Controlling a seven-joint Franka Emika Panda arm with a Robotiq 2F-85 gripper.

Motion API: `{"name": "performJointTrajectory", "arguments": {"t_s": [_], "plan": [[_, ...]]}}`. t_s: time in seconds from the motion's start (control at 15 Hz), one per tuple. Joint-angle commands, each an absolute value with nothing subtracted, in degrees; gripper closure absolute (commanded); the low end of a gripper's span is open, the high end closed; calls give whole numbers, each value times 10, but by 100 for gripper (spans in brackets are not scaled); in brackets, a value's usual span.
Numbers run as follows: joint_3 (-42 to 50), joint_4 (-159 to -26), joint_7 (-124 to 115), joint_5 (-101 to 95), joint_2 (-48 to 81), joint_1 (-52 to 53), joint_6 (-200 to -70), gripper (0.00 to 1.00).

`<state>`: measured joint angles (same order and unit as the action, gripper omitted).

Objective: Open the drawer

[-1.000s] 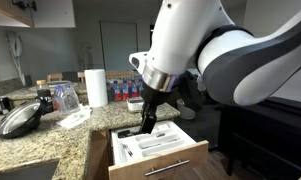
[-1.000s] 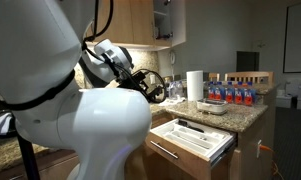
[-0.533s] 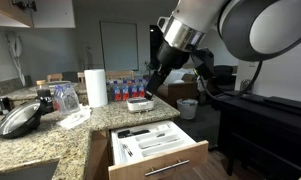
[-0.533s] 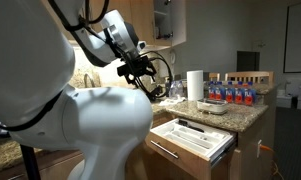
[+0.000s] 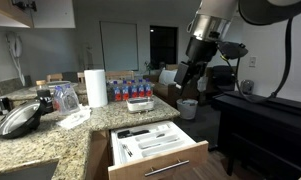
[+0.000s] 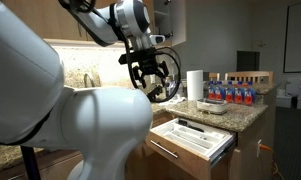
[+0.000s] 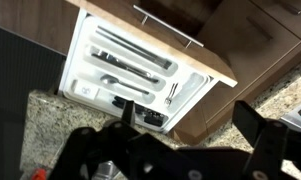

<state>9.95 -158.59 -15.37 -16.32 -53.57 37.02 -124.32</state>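
Aloft, gripper spread wide, drawer pulled out, bottles with unreadable labels

Near right: the drawer pulled out, white cutlery tray inside. Above and left of it, well clear: gripper, jaws spread, empty. On the granite counter beyond: paper towel roll, row of bottles. Near left: bulky white robot arm

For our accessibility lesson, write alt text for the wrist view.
Seen from above, the drawer is pulled open, its white cutlery tray holding utensils, silver bar handle on its front. The open gripper hangs above in the foreground.
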Motion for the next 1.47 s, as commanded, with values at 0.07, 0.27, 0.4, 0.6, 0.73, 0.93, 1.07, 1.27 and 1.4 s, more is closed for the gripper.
{"name": "performJointTrajectory", "arguments": {"t_s": [0.07,0.27,0.4,0.6,0.73,0.93,1.07,1.27,1.4], "plan": [[-45,-1507,-166,-16,-487,243,-1108,0],[-121,-1420,-211,42,-460,184,-995,0],[-141,-1375,-236,72,-457,151,-926,0],[-144,-1332,-262,116,-457,110,-846,0],[-138,-1320,-274,144,-456,82,-813,0],[-142,-1315,-284,164,-457,45,-795,0],[-148,-1325,-255,153,-470,40,-809,0],[-147,-1325,-256,155,-468,35,-808,0],[-148,-1325,-257,156,-468,35,-808,0]]}}
